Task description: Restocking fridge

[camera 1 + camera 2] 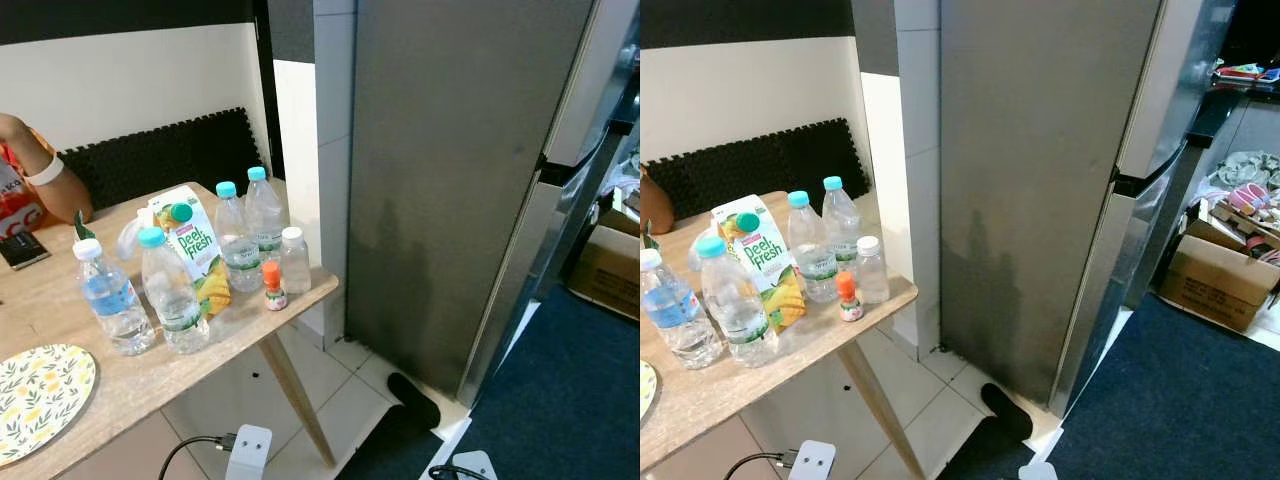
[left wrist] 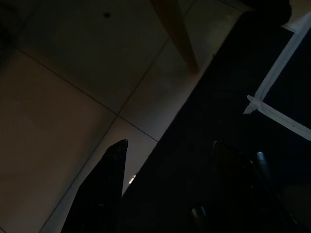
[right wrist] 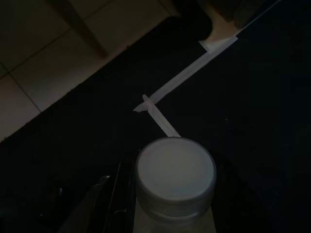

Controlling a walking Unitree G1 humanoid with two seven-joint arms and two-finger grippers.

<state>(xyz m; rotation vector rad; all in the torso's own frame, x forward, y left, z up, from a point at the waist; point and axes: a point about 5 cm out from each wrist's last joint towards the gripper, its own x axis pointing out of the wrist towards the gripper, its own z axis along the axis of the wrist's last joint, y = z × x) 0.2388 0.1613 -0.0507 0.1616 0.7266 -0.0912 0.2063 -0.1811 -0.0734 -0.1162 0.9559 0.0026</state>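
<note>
One white-capped bottle [image 3: 175, 179] between right gripper [image 3: 165, 194] fingers, above dark carpet [image 3: 252, 97]

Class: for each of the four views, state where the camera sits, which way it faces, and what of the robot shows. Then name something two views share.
Left and right eye views: head, looking forward and down at table, bottles and fridge; white tops of the arms' wrist mounts at the bottom edge.
Left wrist view: faces the floor past the open left gripper.
Right wrist view: faces the floor over the white-capped bottle held in the right gripper.
Shared: both wrist views catch the white floor tape.
</note>
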